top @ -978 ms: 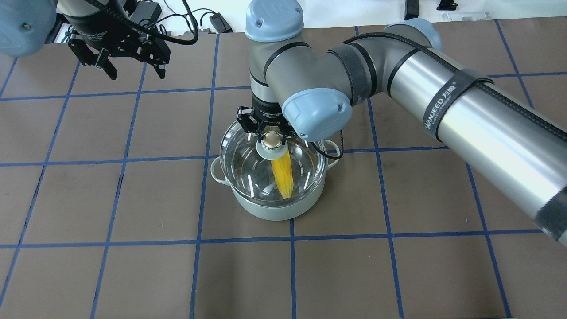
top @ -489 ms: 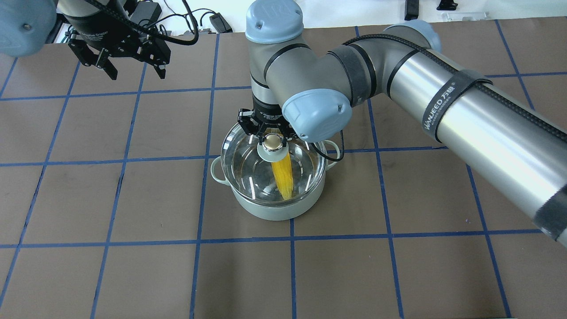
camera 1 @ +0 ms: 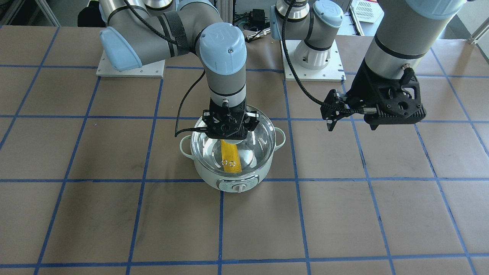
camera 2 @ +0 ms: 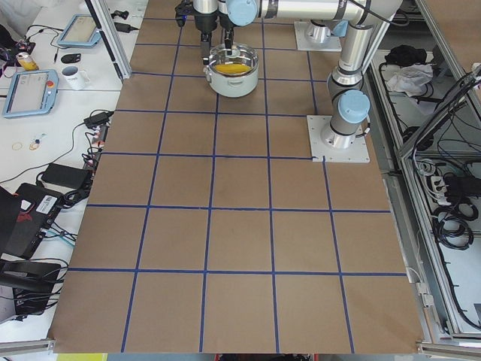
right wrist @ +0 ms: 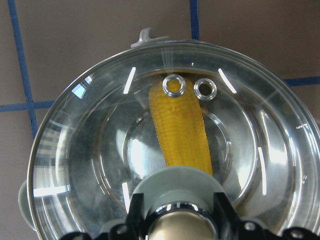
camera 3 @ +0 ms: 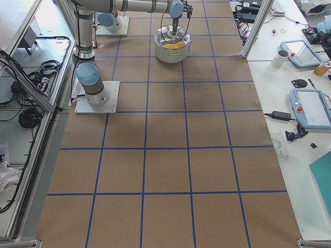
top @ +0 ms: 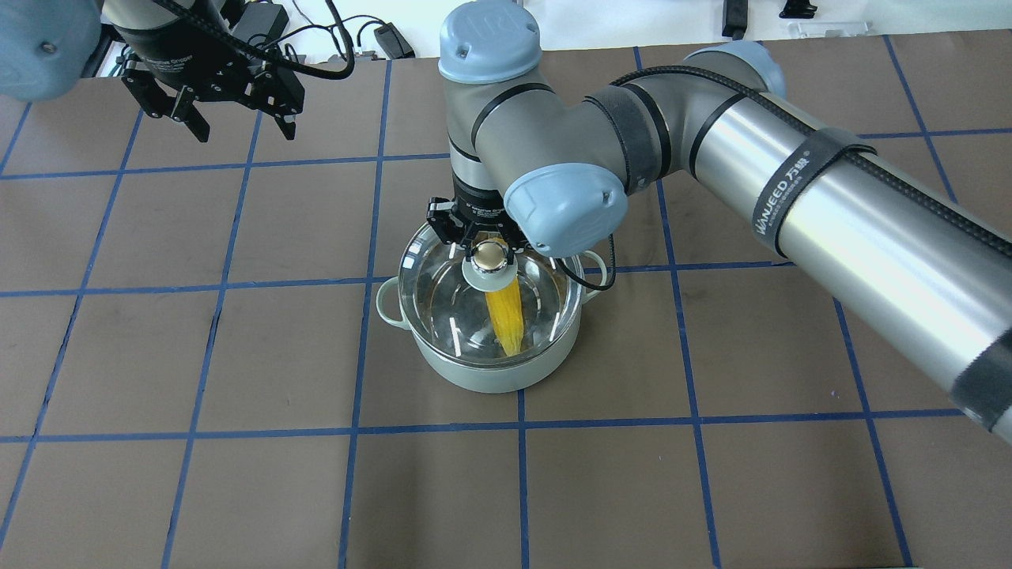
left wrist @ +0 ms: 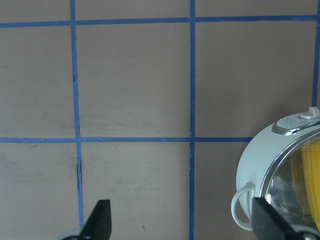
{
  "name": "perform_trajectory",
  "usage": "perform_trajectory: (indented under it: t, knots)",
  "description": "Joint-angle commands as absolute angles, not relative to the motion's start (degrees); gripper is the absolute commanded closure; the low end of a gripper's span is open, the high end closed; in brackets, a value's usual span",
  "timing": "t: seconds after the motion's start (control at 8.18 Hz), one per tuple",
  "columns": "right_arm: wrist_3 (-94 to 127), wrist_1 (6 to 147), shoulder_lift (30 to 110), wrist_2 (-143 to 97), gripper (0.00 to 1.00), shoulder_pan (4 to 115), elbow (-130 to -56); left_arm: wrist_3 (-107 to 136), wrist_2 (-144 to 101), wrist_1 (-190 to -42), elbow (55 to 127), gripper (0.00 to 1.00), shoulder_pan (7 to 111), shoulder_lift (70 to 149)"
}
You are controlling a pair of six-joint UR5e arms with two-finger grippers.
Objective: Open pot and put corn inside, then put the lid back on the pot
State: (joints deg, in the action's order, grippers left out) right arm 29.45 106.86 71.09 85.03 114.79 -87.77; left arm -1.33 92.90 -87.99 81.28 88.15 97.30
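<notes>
The pale mint-green pot (top: 490,381) stands mid-table, dial toward the front-facing camera (camera 1: 238,187). The yellow corn (top: 506,318) lies inside it and shows through the glass in the front view (camera 1: 231,157) and the right wrist view (right wrist: 182,135). The clear glass lid (top: 439,294) lies over the pot's mouth; I cannot tell whether it is fully seated. My right gripper (top: 490,254) is shut on the lid's gold knob (right wrist: 180,227), straight above the pot (camera 1: 228,130). My left gripper (top: 237,118) is open and empty, raised far off to the pot's side (camera 1: 350,125).
Brown paper with a blue tape grid covers the table (top: 237,356). The left wrist view shows the pot's side handle (left wrist: 242,207) at lower right. Cables and a power brick (top: 393,39) lie beyond the table's far edge. Arm bases stand on white plates (camera 1: 313,57).
My right gripper and the lid have shifted slightly right and down over the pot. The left arm has not moved.
</notes>
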Motion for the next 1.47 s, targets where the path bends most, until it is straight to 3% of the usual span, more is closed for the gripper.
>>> perform_trajectory:
  t: [0.0, 0.12, 0.61, 1.35]
  knots:
    - [29.4, 106.9, 71.2, 85.4, 0.36, 114.8, -87.8, -1.1, 93.0, -88.0, 81.3, 0.00, 88.2, 97.3]
    - [29.6, 106.8, 71.3, 85.4, 0.25, 114.8, -88.0, -1.1, 93.0, -88.1, 81.4, 0.00, 88.2, 97.3]
    - [28.0, 106.7, 72.8, 89.2, 0.01, 114.1, -87.6, -2.0, 93.0, -88.2, 81.4, 0.00, 88.2, 97.3]
    - [-7.5, 96.1, 86.5, 93.8, 0.00, 96.8, -87.1, -1.7, 92.9, -88.2, 81.4, 0.00, 88.3, 97.3]
